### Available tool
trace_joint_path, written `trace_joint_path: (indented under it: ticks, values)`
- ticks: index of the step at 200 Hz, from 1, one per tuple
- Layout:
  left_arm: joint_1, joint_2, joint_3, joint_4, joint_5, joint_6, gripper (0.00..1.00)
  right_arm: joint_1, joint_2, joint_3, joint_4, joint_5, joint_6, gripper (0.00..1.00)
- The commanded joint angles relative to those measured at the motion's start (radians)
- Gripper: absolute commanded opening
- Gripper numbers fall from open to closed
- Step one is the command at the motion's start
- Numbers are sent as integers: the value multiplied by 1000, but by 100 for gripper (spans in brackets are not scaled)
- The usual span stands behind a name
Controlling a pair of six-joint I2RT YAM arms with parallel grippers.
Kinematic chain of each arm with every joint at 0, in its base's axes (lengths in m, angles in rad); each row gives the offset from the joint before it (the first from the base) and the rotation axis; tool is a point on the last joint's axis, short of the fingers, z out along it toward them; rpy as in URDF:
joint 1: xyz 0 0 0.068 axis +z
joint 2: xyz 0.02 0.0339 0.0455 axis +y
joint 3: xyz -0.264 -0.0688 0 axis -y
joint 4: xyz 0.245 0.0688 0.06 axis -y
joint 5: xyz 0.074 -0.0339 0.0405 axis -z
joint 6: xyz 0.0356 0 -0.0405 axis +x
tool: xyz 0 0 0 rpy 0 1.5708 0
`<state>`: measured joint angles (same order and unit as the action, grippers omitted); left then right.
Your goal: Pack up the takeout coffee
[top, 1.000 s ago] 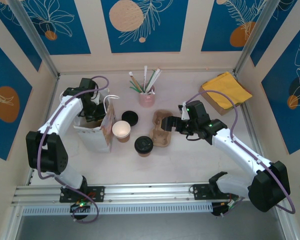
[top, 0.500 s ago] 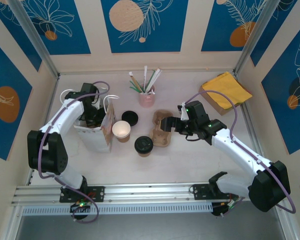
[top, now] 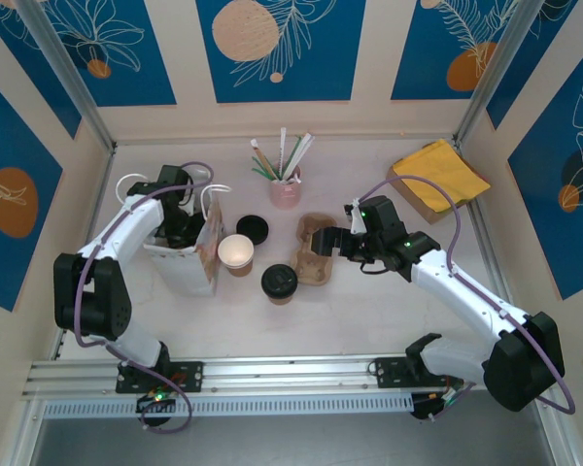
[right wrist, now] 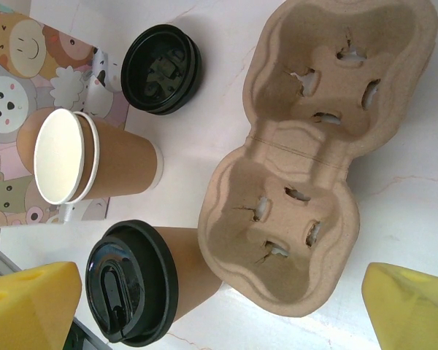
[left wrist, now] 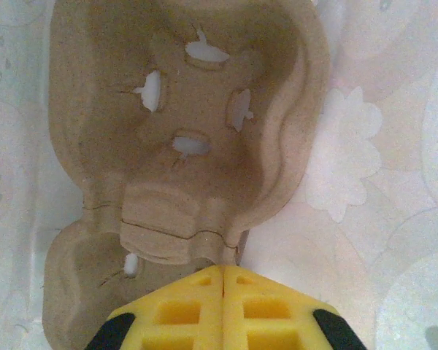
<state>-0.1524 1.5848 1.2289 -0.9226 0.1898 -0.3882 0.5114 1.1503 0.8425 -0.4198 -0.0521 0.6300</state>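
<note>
Brown cup, black lid: your takeout coffee stands near your right gripper, to its left. That gripper is wide open, empty. Your left gripper is closed tight.

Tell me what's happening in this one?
The left pincer, shut, is down inside the paper bag, just over a pulp carrier that appears to lie in it. The right pincer hangs open above a second carrier on the table. The lidded takeout coffee stands untouched beside it, not yet packed.
</note>
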Motion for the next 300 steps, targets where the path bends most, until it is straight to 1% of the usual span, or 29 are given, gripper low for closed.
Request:
trace_joint_path:
  ticks: [1,113,182,300]
  values:
    - [12,-22,-6,-2,-18,-8,0,7,-4,31,-19,7,0,99]
    - [12,-7,-6,-10,-50,14,0,13,-9,28,-19,12,6,99]
    - [12,-3,-20,15,25,52,0,19,-6,27,-20,18,13,99]
    - [12,13,-30,18,-5,54,0,28,-2,32,-23,27,13,99]
